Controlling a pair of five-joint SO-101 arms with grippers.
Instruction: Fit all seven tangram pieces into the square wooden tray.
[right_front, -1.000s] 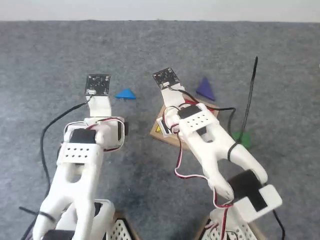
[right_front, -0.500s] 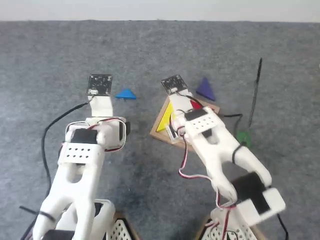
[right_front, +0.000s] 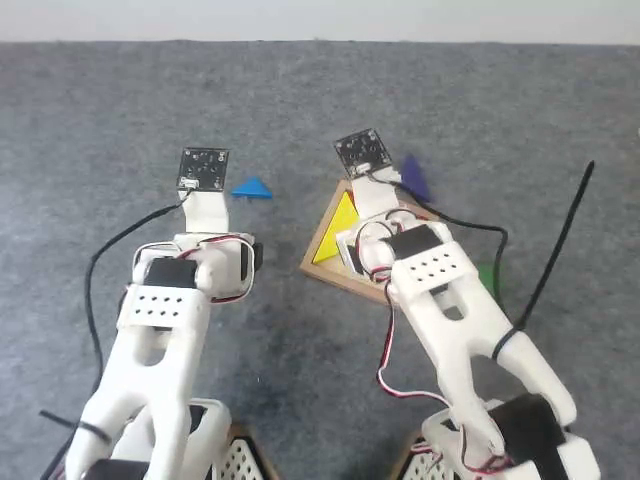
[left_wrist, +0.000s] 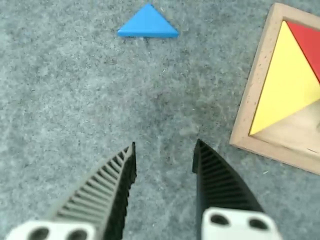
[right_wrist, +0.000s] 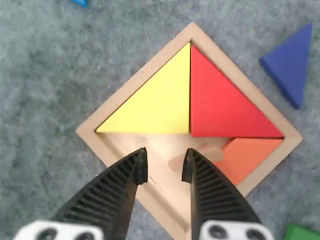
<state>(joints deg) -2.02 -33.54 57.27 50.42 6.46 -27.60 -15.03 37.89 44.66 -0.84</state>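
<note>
Tray (right_front: 325, 275) half under right arm (right_front: 440, 290); green piece (right_wrist: 302, 233) cropped; left tool (left_wrist: 165, 146), right tool (right_wrist: 165, 152) parted, empty.

The right arm (right_front: 450, 300) hides much of the tray (right_front: 312, 266) and green piece (right_front: 487, 276).

Two white plastic arms, the left arm (right_front: 160, 340) and the right arm (right_front: 460, 320), have blocky links dotted with small round holes, with red, white and black wires (right_front: 384, 352) looping at the joints. Each has black, ribbed, tapering jaws on white bases, seemingly with recessed screw holes.
</note>
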